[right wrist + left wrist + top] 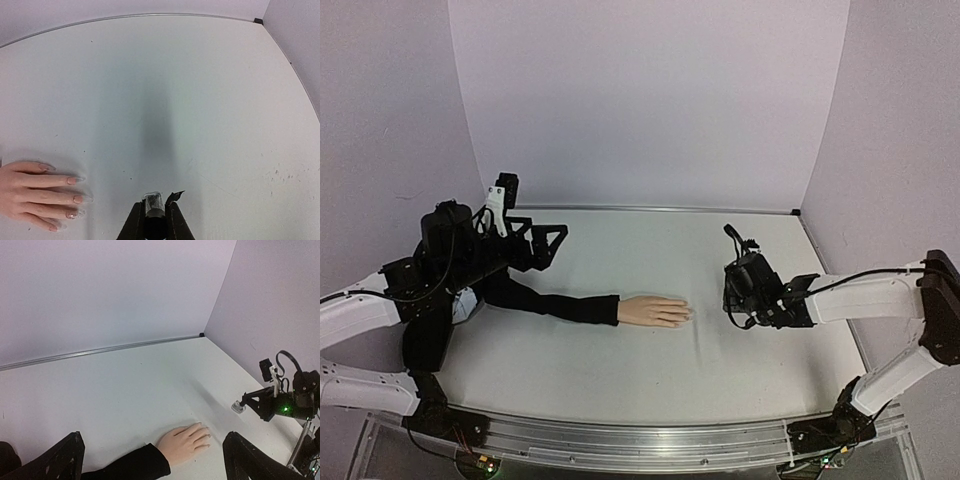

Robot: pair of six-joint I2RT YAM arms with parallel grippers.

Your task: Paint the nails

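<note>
A pale mannequin hand (655, 311) lies flat mid-table, extending from a long black sleeve (555, 303), fingers pointing right. Its nails (79, 199) show at the left edge of the right wrist view, long and clear with pinkish beds. My left gripper (552, 245) hovers over the sleeve behind the hand, jaws wide open and holding nothing; its fingers (65, 460) frame the hand (186, 442). My right gripper (155, 204) is to the right of the fingertips, apart from them, shut on a small glass polish bottle (153, 198) with a dark cap. The bottle (237, 407) hangs close above the table.
White table (620, 370) inside a pale lilac booth, with a metal strip (660, 209) along the back wall. Side walls stand close on both sides. A faint crease in the table covering runs near the fingertips (698, 330).
</note>
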